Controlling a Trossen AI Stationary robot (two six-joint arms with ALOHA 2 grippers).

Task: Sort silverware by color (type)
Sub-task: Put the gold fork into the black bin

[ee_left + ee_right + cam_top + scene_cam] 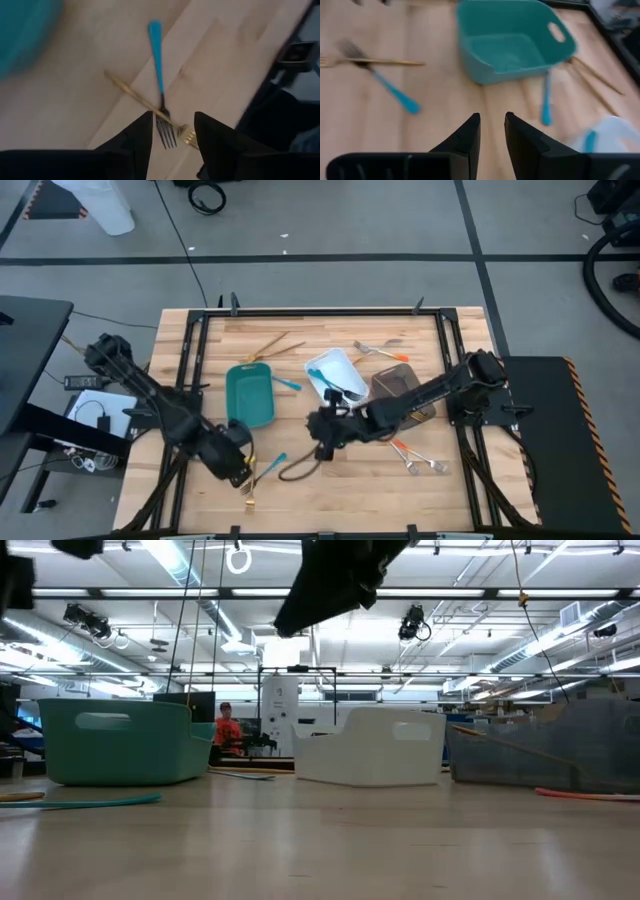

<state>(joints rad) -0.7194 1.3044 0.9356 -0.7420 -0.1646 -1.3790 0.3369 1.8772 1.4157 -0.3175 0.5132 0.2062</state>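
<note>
The teal tray is the landmark. The left gripper hangs off its near corner, fingers spread and empty, straddling the crossed tines of a blue fork and gold fork. The blue handle runs away from the fingers. The right gripper, narrowly parted, empty, sits farther off; left is nearer.

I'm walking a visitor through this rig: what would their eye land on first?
Probably the teal tray left of the table's middle, with white tray and grey-brown tray to its right. Next, the left gripper, open, poised over a blue-handled fork crossing a gold fork near the front edge. The right gripper hovers empty at centre.
</note>
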